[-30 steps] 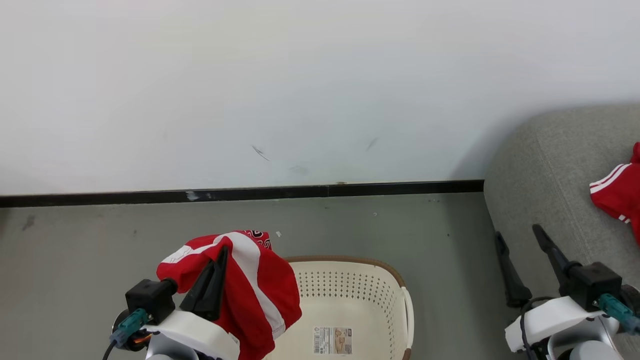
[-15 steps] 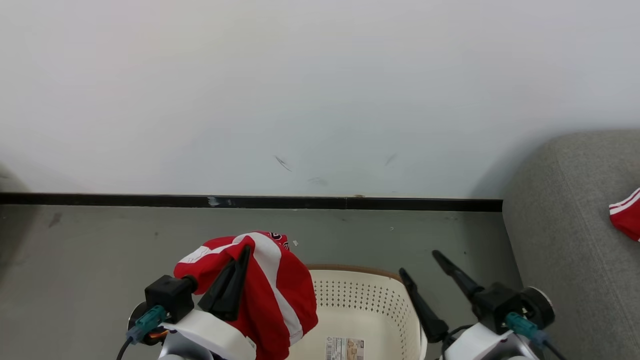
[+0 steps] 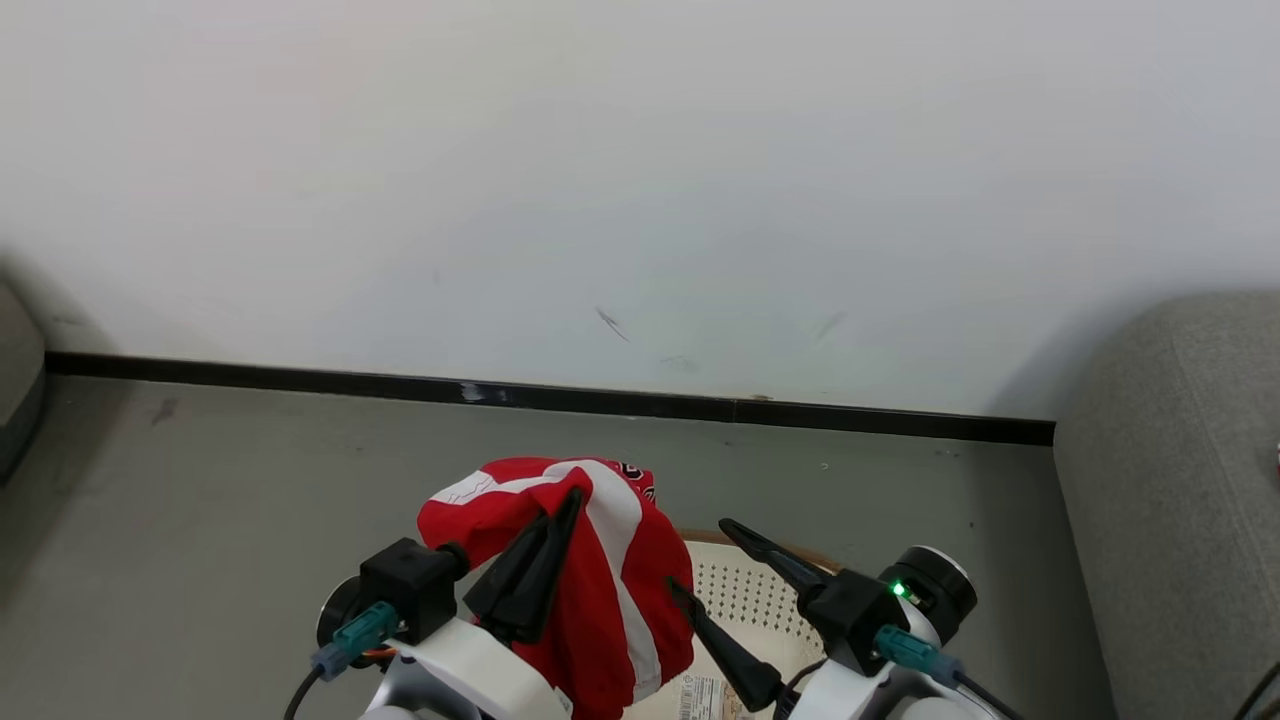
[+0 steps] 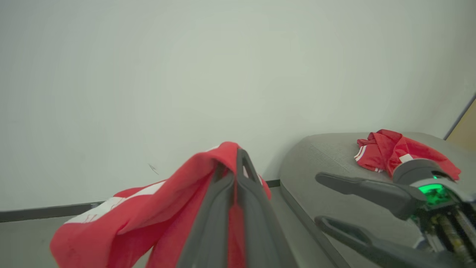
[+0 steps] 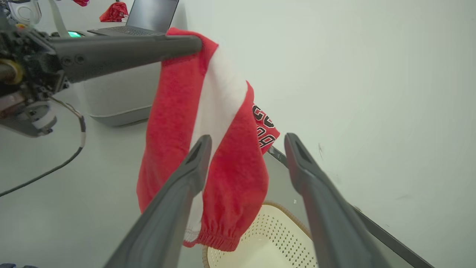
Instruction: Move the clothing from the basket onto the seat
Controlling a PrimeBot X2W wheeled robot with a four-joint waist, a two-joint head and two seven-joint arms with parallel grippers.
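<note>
Red fabric with a broad white stripe, the garment [image 3: 630, 580] is caught in the left pincer [image 3: 573, 497]. Its dark fingers are clenched together on a fold near the top, so the cloth drapes down either side of them, clear of the floor. The right pincer [image 3: 697, 553] is released, its two fingers spread wide with nothing between them. It sits just beside the hanging cloth, on the side away from the left pincer. Below both pincers, partly hidden by the garment, is the cream basket [image 3: 745, 600] with its brown rim. A printed label [image 3: 705, 697] lies on its bottom.

The right wrist view adds detail that the head view barely gives. It shows dark lettering on a red flap behind the white stripe, and the gathered hem at the low end of the cloth, seen against the basket's rim. Beyond the left pincer it also shows a laptop [image 5: 148, 15] on a pale grey rounded block [image 5: 111, 100], with more red cloth [image 5: 114, 12] farther back.

The left wrist view looks past its own clenched fingers to the grey sofa [image 4: 323, 156] beyond the right pincer. A second garment [image 4: 386, 152], red with white stripes, lies crumpled on the cushion there. The head view catches the sofa's rounded arm on the outer side of the right pincer, apart from the basket.

The floor [image 3: 200, 500] is smooth grey and lightly scuffed. A black skirting strip [image 3: 600, 400] runs along the foot of a white wall [image 3: 640, 150], which bears a few dark marks. A green light [image 3: 898, 590] glows on the right wrist.
</note>
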